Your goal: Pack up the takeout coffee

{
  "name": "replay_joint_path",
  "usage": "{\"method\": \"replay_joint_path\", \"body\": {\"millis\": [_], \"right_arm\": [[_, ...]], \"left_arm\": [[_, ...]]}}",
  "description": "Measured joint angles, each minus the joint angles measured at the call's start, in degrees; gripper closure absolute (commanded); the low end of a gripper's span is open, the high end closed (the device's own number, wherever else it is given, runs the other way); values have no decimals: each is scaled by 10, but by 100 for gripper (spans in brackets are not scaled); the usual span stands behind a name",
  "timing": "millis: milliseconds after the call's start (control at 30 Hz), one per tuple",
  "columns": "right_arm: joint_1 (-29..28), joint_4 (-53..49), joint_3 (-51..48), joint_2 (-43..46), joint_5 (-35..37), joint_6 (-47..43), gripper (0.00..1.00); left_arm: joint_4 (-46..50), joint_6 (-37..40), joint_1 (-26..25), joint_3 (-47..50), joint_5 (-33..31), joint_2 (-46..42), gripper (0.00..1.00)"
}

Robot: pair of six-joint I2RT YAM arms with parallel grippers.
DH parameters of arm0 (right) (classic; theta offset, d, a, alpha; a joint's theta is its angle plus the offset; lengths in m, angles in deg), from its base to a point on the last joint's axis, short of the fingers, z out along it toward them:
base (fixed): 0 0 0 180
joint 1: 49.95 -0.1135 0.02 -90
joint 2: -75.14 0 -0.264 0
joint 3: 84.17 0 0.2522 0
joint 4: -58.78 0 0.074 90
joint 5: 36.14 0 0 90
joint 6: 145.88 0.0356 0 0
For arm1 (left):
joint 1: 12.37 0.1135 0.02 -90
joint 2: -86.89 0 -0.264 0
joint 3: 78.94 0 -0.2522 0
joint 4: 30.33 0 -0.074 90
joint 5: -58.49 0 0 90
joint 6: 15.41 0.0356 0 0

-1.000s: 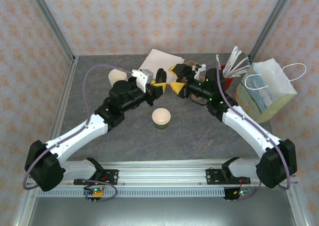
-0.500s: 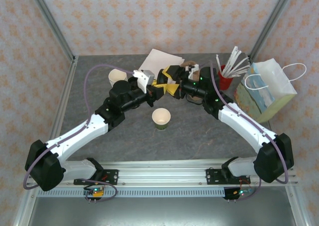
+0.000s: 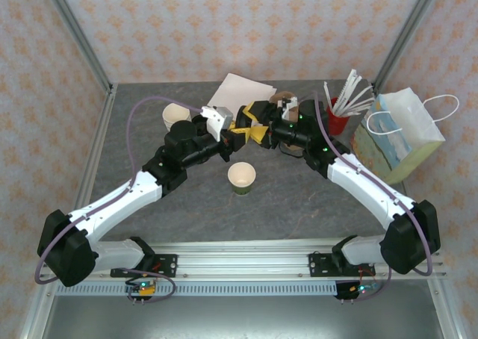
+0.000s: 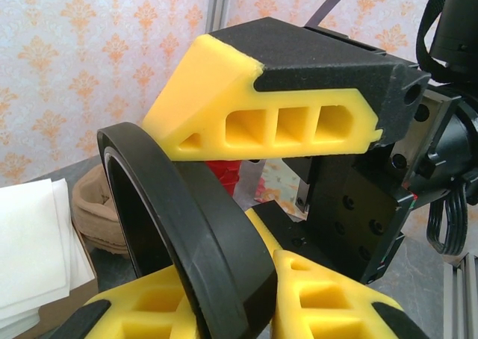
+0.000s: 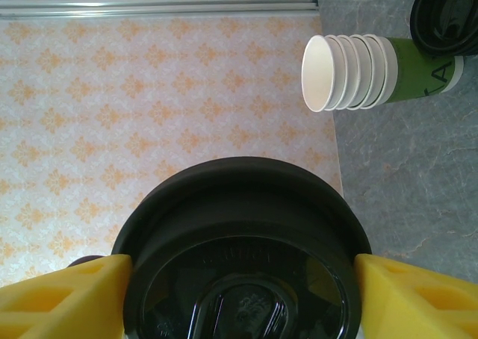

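Takeout coffee isn't assembled yet: the small green paper cup sits lidless mid-table, between the arms. Left gripper is clamped on the round black plastic lid, held on edge in the air beyond the cup. Right gripper brackets the same lid, pads at its rim; I can't tell if it's biting. I read this as a lid handover. Left to do: cap the cup, then load it into the white paper bag far right. Nothing packed.
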Motion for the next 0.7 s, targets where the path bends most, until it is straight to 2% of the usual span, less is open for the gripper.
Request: {"method": "replay_joint_path", "body": {"millis": [167, 400, 500, 567, 633, 700], "right_arm": [[0, -1, 0, 0, 0, 0, 22], [0, -6, 0, 0, 1, 0, 34], [0, -8, 0, 0, 3, 0, 36], [0, -10, 0, 0, 3, -1, 36], [0, -16, 0, 0, 4, -5, 36], [-3, -38, 2, 0, 6, -16, 36]], "left_arm": [[0, 2, 0, 0, 0, 2, 78], [0, 2, 0, 0, 0, 4, 78], [0, 2, 0, 0, -1, 4, 77], [1, 2, 0, 0, -1, 4, 70], [3, 3, 0, 0, -1, 5, 57], [4, 6, -1, 0, -1, 7, 50]]}}
